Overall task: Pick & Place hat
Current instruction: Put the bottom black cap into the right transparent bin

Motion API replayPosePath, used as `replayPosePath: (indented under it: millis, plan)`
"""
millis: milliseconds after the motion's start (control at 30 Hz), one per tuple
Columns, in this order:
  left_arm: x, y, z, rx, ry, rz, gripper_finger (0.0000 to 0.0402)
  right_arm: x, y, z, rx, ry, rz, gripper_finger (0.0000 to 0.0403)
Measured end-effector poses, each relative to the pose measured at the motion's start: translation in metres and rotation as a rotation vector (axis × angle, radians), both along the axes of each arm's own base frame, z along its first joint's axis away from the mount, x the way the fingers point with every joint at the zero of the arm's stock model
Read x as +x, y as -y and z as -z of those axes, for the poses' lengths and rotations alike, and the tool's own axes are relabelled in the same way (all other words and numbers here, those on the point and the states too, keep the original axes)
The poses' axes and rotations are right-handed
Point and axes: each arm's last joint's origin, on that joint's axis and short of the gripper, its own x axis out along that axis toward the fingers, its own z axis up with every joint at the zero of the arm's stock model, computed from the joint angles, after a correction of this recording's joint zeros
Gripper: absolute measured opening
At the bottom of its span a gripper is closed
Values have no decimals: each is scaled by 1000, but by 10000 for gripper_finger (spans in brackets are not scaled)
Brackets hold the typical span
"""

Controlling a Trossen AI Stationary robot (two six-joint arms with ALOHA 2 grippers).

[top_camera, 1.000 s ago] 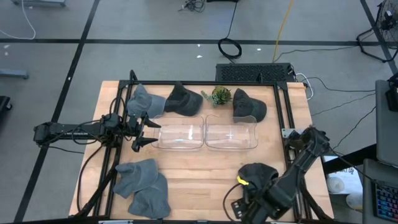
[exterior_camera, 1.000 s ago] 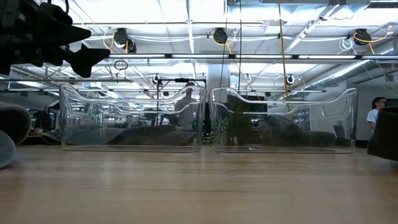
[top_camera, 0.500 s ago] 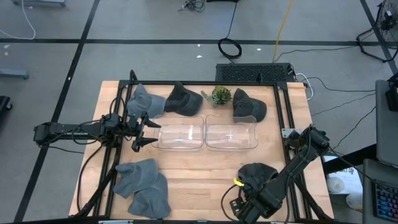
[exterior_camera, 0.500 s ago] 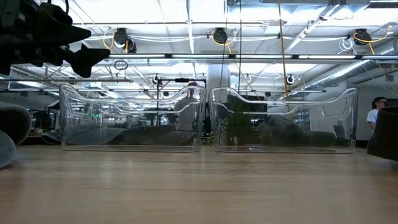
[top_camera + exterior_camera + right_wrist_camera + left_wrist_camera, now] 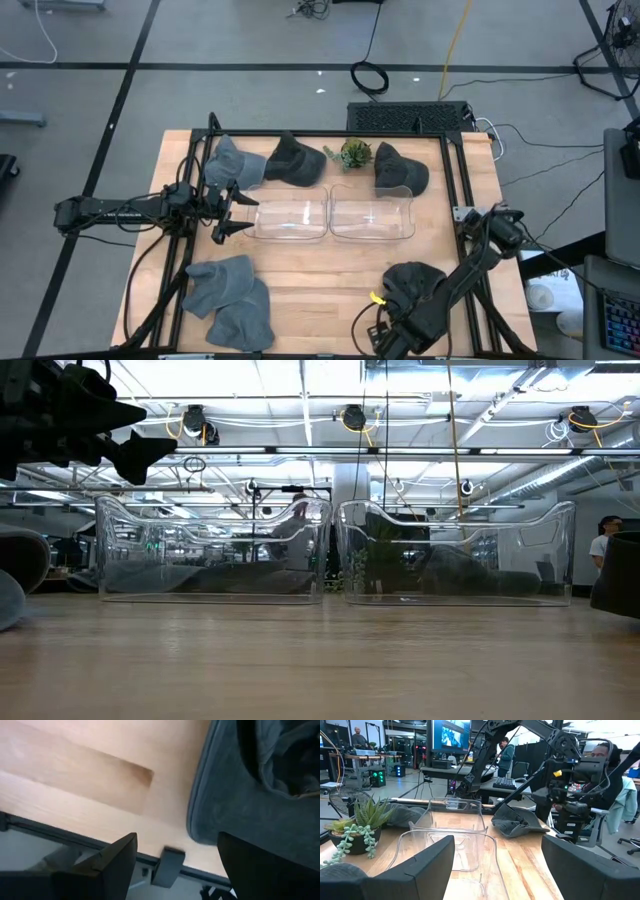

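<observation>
Two clear plastic bins [image 5: 332,218] sit mid-table; a small potted succulent [image 5: 354,154] and other grey caps lie around them. We see the right gripper [image 5: 177,852] at the near table edge, jaws spread wide, empty. The dark grey cap [image 5: 250,785] lies just beside them, brim nearest. The left gripper [image 5: 222,211] waits open beside the bins.

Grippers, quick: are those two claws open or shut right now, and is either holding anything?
Left gripper: open, holding nothing, beside the clear bins.
Right gripper: open, holding nothing, at the table edge by the dark hat.
</observation>
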Motion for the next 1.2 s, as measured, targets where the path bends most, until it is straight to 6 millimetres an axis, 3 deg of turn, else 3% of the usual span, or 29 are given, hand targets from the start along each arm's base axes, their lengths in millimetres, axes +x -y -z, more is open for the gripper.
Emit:
replayPosePath:
  millis: [367, 567, 767, 1033, 1200]
  plan:
    - [0, 0, 0, 0, 1, 0, 306, 2, -3, 29, -79, -74, -21, 263]
    - [0, 0, 0, 0, 0, -1, 306, 3, -2, 39, -109, -107, -22, 236]
    - [0, 0, 0, 0, 0, 0, 306, 5, -2, 38, -96, -98, -18, 167]
    - [0, 0, 0, 0, 0, 0, 306, 6, -5, 35, -37, -95, -53, 22]
    - [0, 0, 0, 0, 1, 0, 306, 6, -6, 35, -4, -112, -84, 11]
